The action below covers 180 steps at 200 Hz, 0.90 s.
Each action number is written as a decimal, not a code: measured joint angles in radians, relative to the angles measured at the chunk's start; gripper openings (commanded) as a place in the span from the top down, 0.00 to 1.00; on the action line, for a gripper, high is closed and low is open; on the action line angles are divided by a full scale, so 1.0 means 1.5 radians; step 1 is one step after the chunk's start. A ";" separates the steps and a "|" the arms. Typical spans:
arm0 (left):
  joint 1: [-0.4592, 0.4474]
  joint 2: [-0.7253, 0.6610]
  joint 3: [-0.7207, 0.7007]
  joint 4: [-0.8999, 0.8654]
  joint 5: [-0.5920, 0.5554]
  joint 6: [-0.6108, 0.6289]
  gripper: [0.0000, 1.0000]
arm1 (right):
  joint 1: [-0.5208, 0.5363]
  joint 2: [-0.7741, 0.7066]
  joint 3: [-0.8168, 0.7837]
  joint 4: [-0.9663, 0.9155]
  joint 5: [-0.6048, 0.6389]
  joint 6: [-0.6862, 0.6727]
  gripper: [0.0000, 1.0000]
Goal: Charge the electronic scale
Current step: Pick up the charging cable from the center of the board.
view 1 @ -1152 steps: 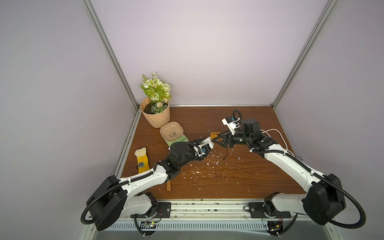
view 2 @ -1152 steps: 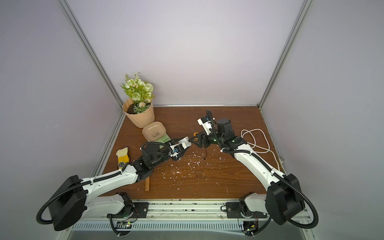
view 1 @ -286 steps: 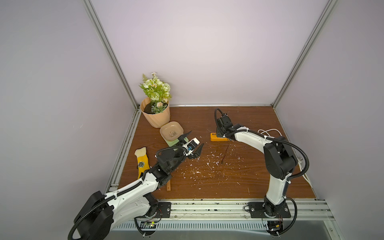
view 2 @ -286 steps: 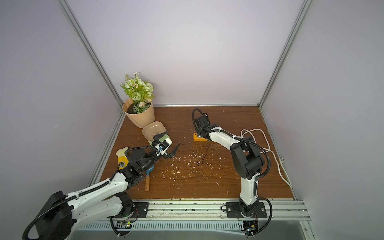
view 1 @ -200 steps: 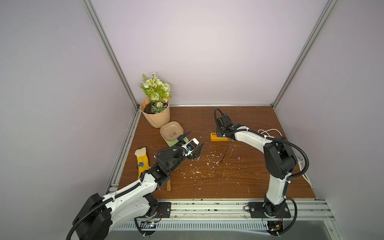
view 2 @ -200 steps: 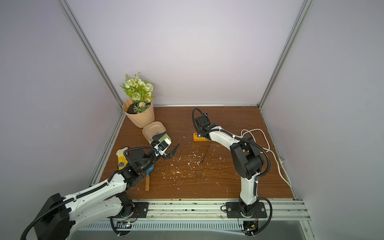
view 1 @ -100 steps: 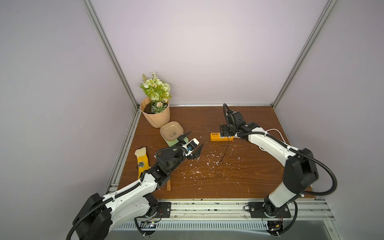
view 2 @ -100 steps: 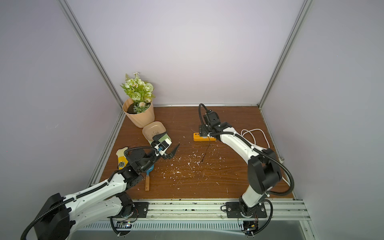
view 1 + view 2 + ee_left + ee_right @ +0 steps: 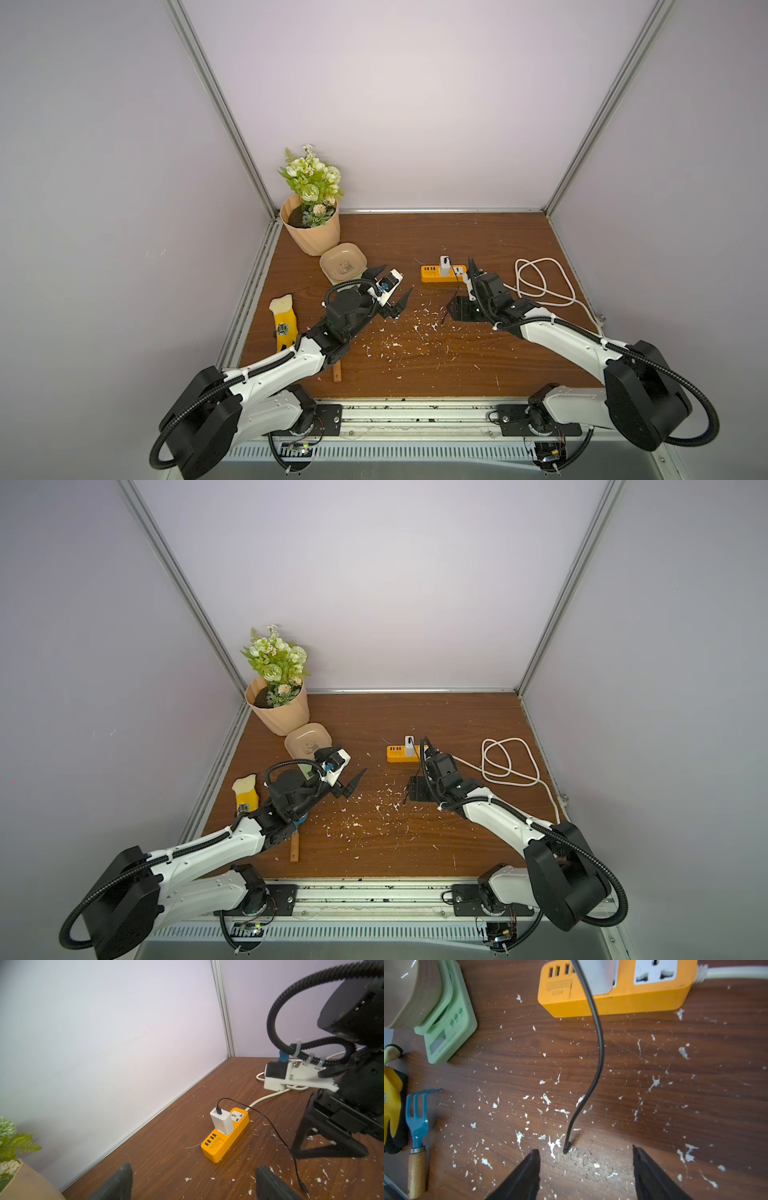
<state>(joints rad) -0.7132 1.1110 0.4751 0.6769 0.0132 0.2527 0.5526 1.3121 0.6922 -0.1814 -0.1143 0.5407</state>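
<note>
The electronic scale [image 9: 450, 1022] is pale green with a beige panda tray [image 9: 343, 266] and stands left of centre by the flower pot. My left gripper [image 9: 399, 277] hovers open just right of the scale, with nothing between its fingers [image 9: 124, 1180]. An orange power strip [image 9: 432, 276] holds a white charger [image 9: 221, 1124]. The charger's black cable [image 9: 600, 1053] runs to a free plug end [image 9: 566, 1150] lying on the table. My right gripper [image 9: 585, 1149] is open low over that end. The plug lies between the fingertips, nearer one of them, and is not gripped.
A potted flower [image 9: 309, 232] stands at the back left. A yellow glove [image 9: 284, 322] and a blue hand rake [image 9: 417, 1118] lie near the left edge. The strip's white cord [image 9: 540, 282] coils at the right. White flecks litter the wooden table [image 9: 415, 365].
My right arm has drawn back from the charger on the power strip and come down over the cable's free end. The left arm has shifted a little to the left and opened its gripper wider.
</note>
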 measured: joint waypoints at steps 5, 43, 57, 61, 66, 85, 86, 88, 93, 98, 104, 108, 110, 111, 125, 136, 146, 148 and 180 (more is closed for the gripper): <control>0.000 0.000 0.001 0.000 0.000 -0.002 0.07 | 0.003 0.004 -0.001 0.008 -0.001 0.005 0.31; 0.000 0.000 0.001 -0.001 -0.001 -0.008 0.08 | 0.026 0.033 -0.001 0.062 -0.003 0.033 0.40; 0.000 0.000 0.001 -0.001 -0.002 -0.009 0.08 | 0.031 0.048 -0.001 0.076 -0.004 0.039 0.48; 0.000 0.000 0.001 -0.001 -0.002 -0.010 0.08 | 0.032 0.053 -0.001 0.078 -0.004 0.039 0.49; 0.000 0.000 0.001 -0.001 -0.002 -0.010 0.08 | 0.033 0.058 -0.001 0.081 -0.004 0.042 0.50; 0.000 0.000 0.001 -0.001 -0.002 -0.012 0.08 | 0.037 0.078 -0.001 0.086 -0.005 0.050 0.54; 0.000 0.000 0.001 -0.001 -0.002 -0.012 0.08 | 0.038 0.079 -0.001 0.087 -0.005 0.049 0.54; 0.000 0.000 0.001 -0.001 -0.002 -0.012 0.08 | 0.038 0.080 -0.001 0.087 -0.005 0.050 0.54; 0.000 0.000 0.001 -0.001 -0.002 -0.012 0.08 | 0.039 0.084 -0.001 0.088 -0.005 0.051 0.54; 0.000 0.000 0.001 -0.001 -0.002 -0.012 0.08 | 0.040 0.087 -0.001 0.088 -0.004 0.052 0.54; 0.000 0.000 0.001 -0.001 -0.002 -0.012 0.08 | 0.041 0.091 -0.001 0.088 -0.004 0.053 0.54; 0.000 0.000 0.001 -0.001 -0.003 -0.012 0.08 | 0.042 0.093 -0.001 0.087 -0.002 0.053 0.54; 0.000 0.000 0.001 -0.001 -0.003 -0.012 0.08 | 0.042 0.094 -0.001 0.087 -0.002 0.053 0.54; 0.000 0.000 0.001 -0.001 -0.003 -0.012 0.08 | 0.043 0.095 -0.001 0.087 -0.002 0.054 0.54; 0.000 0.000 0.001 -0.002 -0.004 -0.012 0.08 | 0.048 0.101 -0.001 0.083 0.004 0.054 0.55; 0.000 0.000 0.001 -0.003 -0.007 -0.011 0.08 | 0.056 0.104 -0.001 0.077 0.007 0.054 0.58; 0.000 0.000 0.001 -0.004 -0.009 -0.011 0.08 | 0.063 0.104 -0.001 0.073 0.008 0.055 0.62; 0.000 0.000 0.001 -0.004 -0.010 -0.011 0.08 | 0.064 0.104 -0.001 0.073 0.009 0.055 0.63; 0.000 0.000 0.001 -0.005 -0.012 -0.012 0.08 | 0.074 0.104 -0.001 0.079 0.008 0.060 0.89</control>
<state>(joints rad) -0.7132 1.1110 0.4759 0.6693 -0.0048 0.2352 0.6640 1.4681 0.6903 -0.0635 -0.1020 0.6304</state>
